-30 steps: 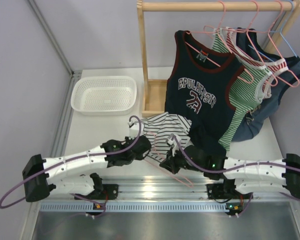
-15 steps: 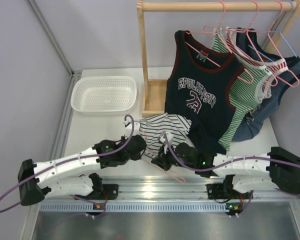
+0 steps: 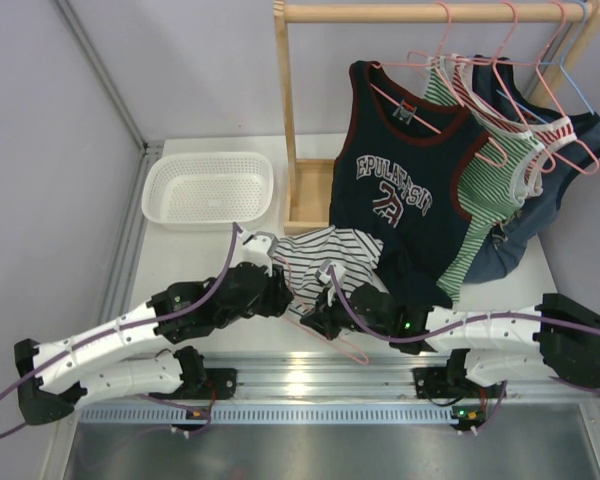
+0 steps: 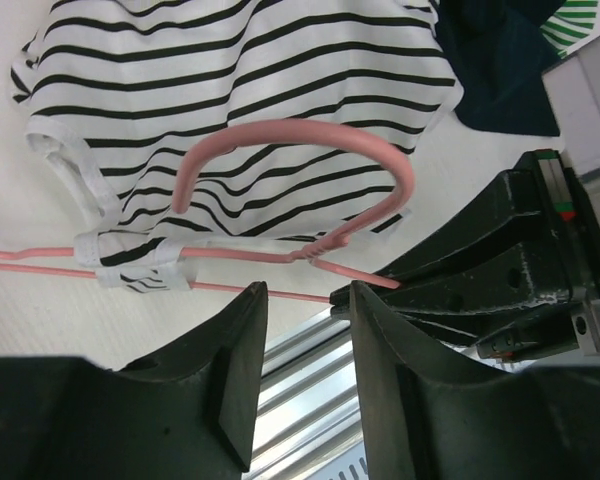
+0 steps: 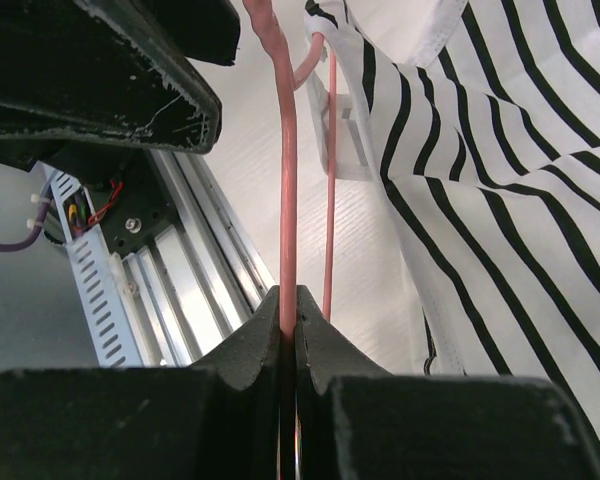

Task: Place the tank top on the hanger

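Over the last second the left arm has risen. The left fingers [image 3: 273, 291] stand moderately parted and empty beside the hanger [image 4: 310, 135] hook. The right fingers [image 5: 288, 322] are clamped on its wire. The tank top [image 3: 325, 255] lies on the tabletop [image 3: 185, 262], one strap over the wire — threading begun, not finished. The basket [image 3: 208, 190] is empty.

Two arms [image 3: 100, 345] [image 3: 490, 330]; one basket [image 3: 208, 156]; one rack [image 3: 285, 110]; several tank tops [image 3: 320, 255].
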`<act>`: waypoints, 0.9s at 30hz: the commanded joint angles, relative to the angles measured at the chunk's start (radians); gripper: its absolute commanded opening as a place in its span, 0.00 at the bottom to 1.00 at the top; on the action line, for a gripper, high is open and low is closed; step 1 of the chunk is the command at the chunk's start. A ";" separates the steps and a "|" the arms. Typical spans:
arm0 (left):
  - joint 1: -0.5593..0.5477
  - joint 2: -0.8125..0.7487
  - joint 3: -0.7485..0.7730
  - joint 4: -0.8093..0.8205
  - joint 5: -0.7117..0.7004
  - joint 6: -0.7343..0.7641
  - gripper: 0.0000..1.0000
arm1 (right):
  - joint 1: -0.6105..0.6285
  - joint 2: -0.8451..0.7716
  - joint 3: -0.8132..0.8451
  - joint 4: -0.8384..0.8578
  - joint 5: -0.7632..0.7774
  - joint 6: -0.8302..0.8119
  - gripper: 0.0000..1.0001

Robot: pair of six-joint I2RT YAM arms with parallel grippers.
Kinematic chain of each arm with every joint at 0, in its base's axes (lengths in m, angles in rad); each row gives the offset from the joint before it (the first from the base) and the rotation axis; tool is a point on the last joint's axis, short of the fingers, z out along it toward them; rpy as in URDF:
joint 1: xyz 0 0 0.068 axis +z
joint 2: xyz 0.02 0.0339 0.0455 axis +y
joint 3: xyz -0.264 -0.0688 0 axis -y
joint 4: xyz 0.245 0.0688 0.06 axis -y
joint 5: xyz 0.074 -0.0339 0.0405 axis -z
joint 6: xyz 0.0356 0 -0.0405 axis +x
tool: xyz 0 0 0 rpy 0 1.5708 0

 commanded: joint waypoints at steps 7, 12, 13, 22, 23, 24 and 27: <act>-0.014 0.042 0.006 0.128 -0.078 0.044 0.48 | 0.000 -0.001 0.037 0.073 -0.007 -0.012 0.00; -0.014 0.077 -0.013 0.178 -0.127 0.060 0.48 | 0.000 -0.004 0.035 0.070 -0.018 -0.010 0.00; -0.014 0.083 -0.013 0.181 -0.139 0.065 0.48 | -0.002 -0.004 0.035 0.070 -0.018 -0.012 0.00; -0.028 0.125 -0.039 0.256 -0.188 0.083 0.44 | -0.002 0.002 0.041 0.070 -0.023 -0.012 0.00; -0.028 0.125 -0.051 0.279 -0.182 0.087 0.44 | -0.002 0.002 0.041 0.068 -0.023 -0.010 0.00; -0.029 0.125 -0.056 0.286 -0.178 0.096 0.44 | -0.002 0.005 0.043 0.068 -0.024 -0.013 0.00; -0.029 0.137 -0.060 0.293 -0.182 0.096 0.42 | -0.002 0.008 0.043 0.068 -0.024 -0.012 0.00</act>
